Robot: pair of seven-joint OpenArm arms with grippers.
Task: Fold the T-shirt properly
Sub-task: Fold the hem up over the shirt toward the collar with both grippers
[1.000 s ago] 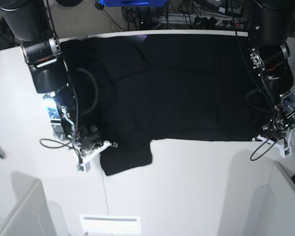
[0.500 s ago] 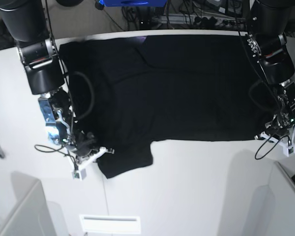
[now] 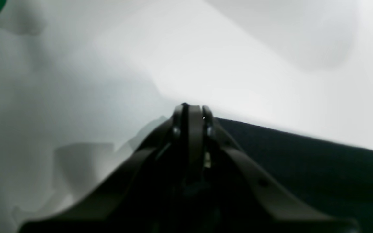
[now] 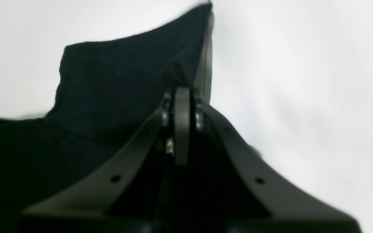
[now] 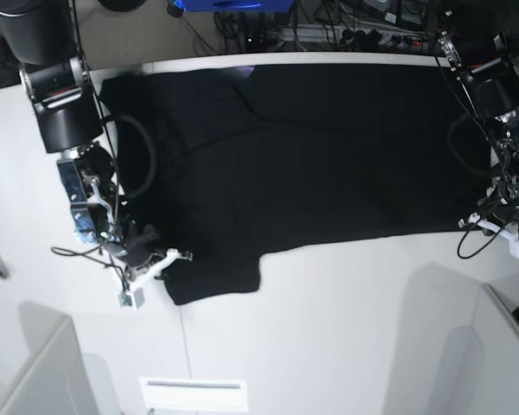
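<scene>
T-shirt [image 5: 311,156] hem farther back, both pincers clamped.

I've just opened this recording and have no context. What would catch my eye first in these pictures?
A large black T-shirt spread flat, covering most of the far half of the white table. Next, the two arms at its near edge: the right gripper shut on the near sleeve corner, and the left gripper shut at the opposite hem corner, with cloth between its jaws.
</scene>
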